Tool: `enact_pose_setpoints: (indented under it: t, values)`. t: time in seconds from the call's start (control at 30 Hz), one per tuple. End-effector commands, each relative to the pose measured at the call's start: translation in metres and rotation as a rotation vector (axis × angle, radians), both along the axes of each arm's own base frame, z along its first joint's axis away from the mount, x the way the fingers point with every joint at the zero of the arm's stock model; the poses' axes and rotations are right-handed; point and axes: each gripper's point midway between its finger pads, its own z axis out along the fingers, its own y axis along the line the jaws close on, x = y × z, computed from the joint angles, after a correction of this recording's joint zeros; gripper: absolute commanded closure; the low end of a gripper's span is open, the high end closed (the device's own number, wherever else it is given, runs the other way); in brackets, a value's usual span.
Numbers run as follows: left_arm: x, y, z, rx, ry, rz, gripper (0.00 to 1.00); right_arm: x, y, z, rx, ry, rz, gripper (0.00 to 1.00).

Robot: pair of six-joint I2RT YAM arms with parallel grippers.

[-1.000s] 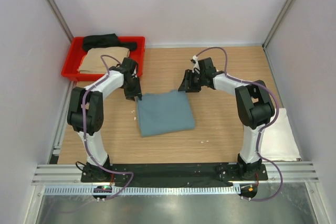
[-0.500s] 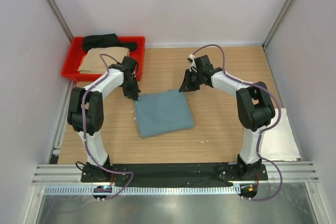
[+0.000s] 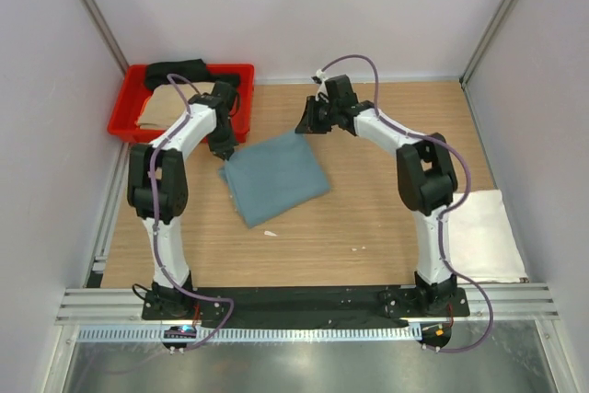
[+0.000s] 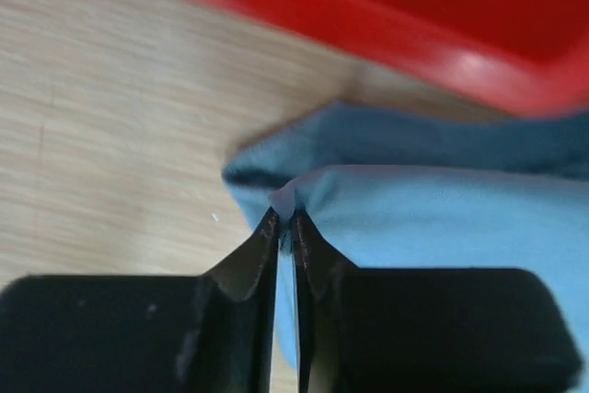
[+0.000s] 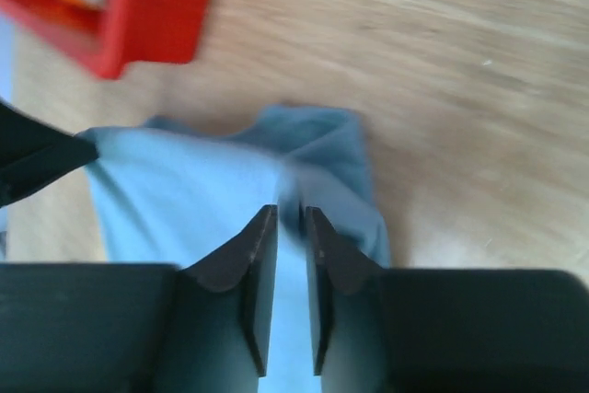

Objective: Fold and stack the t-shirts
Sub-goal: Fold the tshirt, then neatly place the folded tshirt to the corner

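Teal-blue t-shirt (image 3: 274,181) lies folded, skewed, on the bench (image 3: 368,218) near red tray (image 3: 120,131). Left jaws pinch its far-left corner, right jaws its far-right corner. Step: likely another fold. Next: lift both corners together, set them down near the tray and let go.

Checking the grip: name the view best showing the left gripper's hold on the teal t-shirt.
Left wrist: the left gripper pinches the teal t-shirt corner, close up. Top external shows it from afar; right wrist shows it only at the picture's edge.
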Motion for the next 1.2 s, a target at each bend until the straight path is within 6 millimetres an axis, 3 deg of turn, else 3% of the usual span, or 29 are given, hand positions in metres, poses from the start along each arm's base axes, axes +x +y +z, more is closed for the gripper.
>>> enact_pose_setpoints:
  t: [0.0,0.07,0.13,0.2,0.27,0.3,0.33,0.4,0.43,0.57,0.7,0.73,0.8,0.93,1.17]
  values:
    - [0.007,0.037,-0.022,0.141,0.06,0.067,0.86,0.031,-0.005,-0.007,-0.005,-0.009,-0.02,0.74]
    - [0.01,0.042,-0.013,0.165,0.033,0.078,0.82,0.034,-0.012,-0.001,-0.035,-0.034,-0.031,0.51]
    - [0.008,0.044,-0.002,0.152,-0.004,0.092,0.78,0.037,-0.027,0.015,-0.048,-0.068,-0.038,0.43]
    - [-0.001,0.044,0.015,0.132,-0.044,0.106,0.67,0.042,-0.047,0.024,-0.058,-0.07,-0.074,0.36]
    - [-0.006,0.043,0.026,0.102,-0.073,0.123,0.54,0.036,-0.055,0.042,-0.076,-0.101,-0.083,0.0]
    - [-0.014,0.044,0.037,0.093,-0.1,0.13,0.5,0.03,-0.058,0.038,-0.087,-0.092,-0.082,0.0]
    - [-0.016,0.046,0.04,0.087,-0.111,0.139,0.47,0.025,-0.057,0.048,-0.071,-0.106,-0.071,0.0]
    - [-0.022,0.048,0.044,0.061,-0.119,0.149,0.43,0.01,-0.053,0.037,-0.042,-0.069,-0.037,0.0]
    - [-0.026,0.048,0.044,0.039,-0.105,0.152,0.43,0.011,-0.049,0.04,-0.012,-0.095,-0.026,0.0]
    - [-0.036,0.043,0.032,-0.033,-0.075,0.149,0.5,-0.01,-0.032,0.017,0.071,-0.032,0.06,0.01]
    - [-0.035,0.031,0.013,-0.168,-0.061,0.162,0.48,-0.016,-0.023,-0.001,0.088,0.016,0.107,0.14]
    - [-0.032,0.032,0.005,-0.179,-0.052,0.169,0.47,-0.018,-0.021,-0.007,0.094,0.035,0.115,0.22]
    - [-0.029,0.03,0.0,-0.2,-0.045,0.169,0.43,-0.021,-0.015,-0.017,0.108,0.073,0.146,0.27]
    - [-0.025,0.024,-0.017,-0.257,0.005,0.199,0.4,-0.029,-0.016,-0.037,0.056,0.108,0.163,0.14]
    - [-0.023,0.021,-0.039,-0.275,0.034,0.24,0.36,-0.047,-0.015,-0.059,0.028,0.173,0.173,0.14]
